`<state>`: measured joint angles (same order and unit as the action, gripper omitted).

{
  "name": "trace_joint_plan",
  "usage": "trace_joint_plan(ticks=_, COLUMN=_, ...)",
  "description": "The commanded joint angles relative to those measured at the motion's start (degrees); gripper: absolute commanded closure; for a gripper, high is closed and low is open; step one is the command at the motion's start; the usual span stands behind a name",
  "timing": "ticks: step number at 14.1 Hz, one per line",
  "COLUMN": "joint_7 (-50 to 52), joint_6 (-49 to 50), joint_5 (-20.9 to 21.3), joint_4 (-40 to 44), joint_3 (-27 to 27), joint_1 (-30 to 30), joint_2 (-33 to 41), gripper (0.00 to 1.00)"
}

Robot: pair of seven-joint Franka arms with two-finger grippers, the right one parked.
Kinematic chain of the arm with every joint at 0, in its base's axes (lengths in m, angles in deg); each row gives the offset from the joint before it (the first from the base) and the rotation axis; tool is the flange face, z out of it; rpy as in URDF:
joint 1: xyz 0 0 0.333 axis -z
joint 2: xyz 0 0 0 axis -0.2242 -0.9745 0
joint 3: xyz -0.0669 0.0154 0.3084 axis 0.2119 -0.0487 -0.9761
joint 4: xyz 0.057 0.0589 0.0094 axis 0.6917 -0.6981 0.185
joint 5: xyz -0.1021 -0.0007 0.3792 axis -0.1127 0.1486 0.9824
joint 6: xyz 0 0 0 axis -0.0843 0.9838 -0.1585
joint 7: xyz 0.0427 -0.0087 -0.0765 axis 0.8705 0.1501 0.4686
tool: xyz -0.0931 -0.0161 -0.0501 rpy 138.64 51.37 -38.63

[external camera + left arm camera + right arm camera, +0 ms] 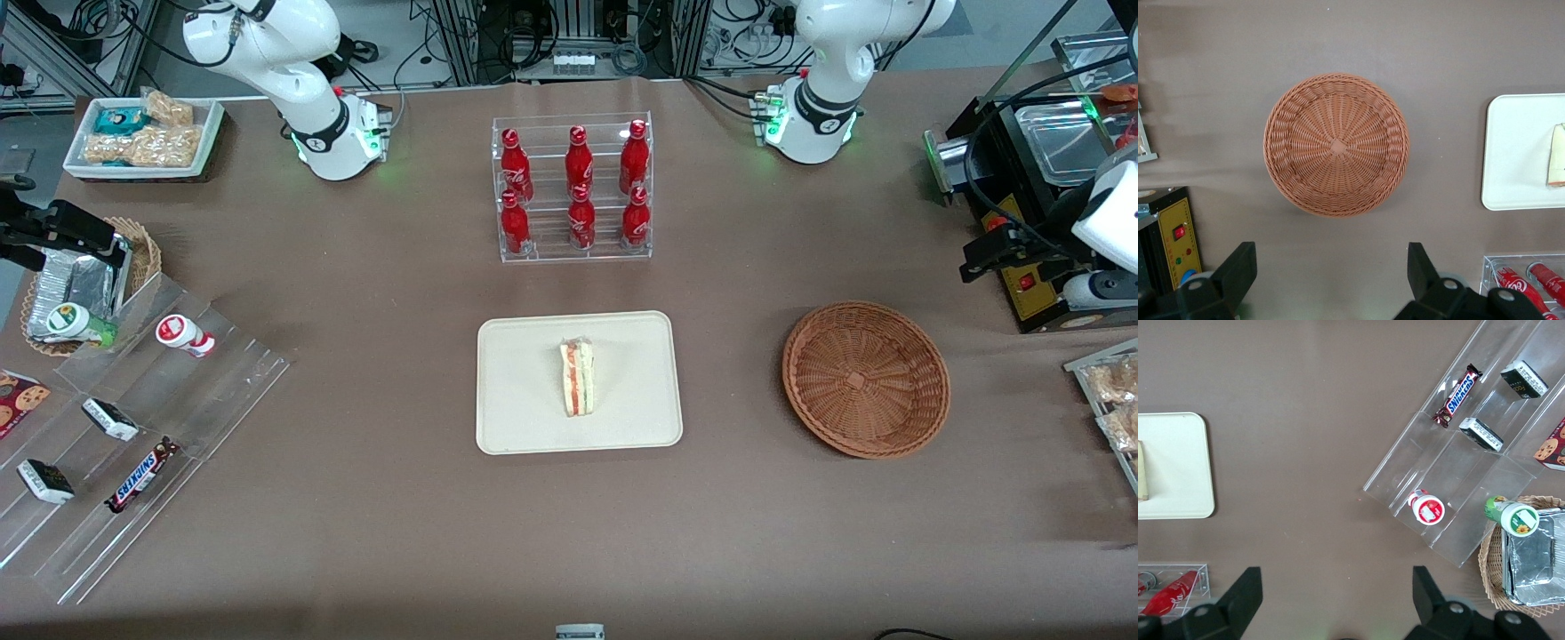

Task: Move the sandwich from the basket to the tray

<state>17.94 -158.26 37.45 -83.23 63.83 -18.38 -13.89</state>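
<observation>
1. Brown paper covers the table [373, 498], which carries every item listed here.
2. The tray [524, 418], cream-beige with rounded corners, lies near the middle of the table, nearer the front camera than the clear rack of red bottles [573, 191].
3. The sandwich [578, 377] rests on the tray, close to its centre, with the red-orange and green filling stripe facing up and its long axis running toward the front camera.
4. The basket [865, 380], round brown wicker, sits beside the tray toward the working arm's end of the table, well apart from it; nothing lies in it.
5. The hand [1331, 273] hangs above the table near the working arm's edge, over the basket; its two dark fingers [1239, 267] stand wide apart, released, and hold nothing.
6. A black appliance [1022, 204] with a yellow panel stands at the working arm's edge of the table.
7. A clear stepped display [151, 418] with a Snickers bar [140, 476] and small packs occupies the parked arm's end, next to a foil-lined wicker basket [142, 253].
</observation>
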Motion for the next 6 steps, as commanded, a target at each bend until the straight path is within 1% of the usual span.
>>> trace_joint_plan(ticks=1, joint_7=-0.61, joint_6=-0.79, joint_5=-0.32, joint_4=-0.63, joint_3=-0.51, joint_1=0.59, joint_2=1.07, gripper=0.00)
trace_joint_plan(ticks=6, joint_7=0.09, joint_6=-0.70, joint_5=-0.40, joint_4=-0.45, joint_3=-0.51, joint_1=0.59, joint_2=0.89, gripper=0.00)
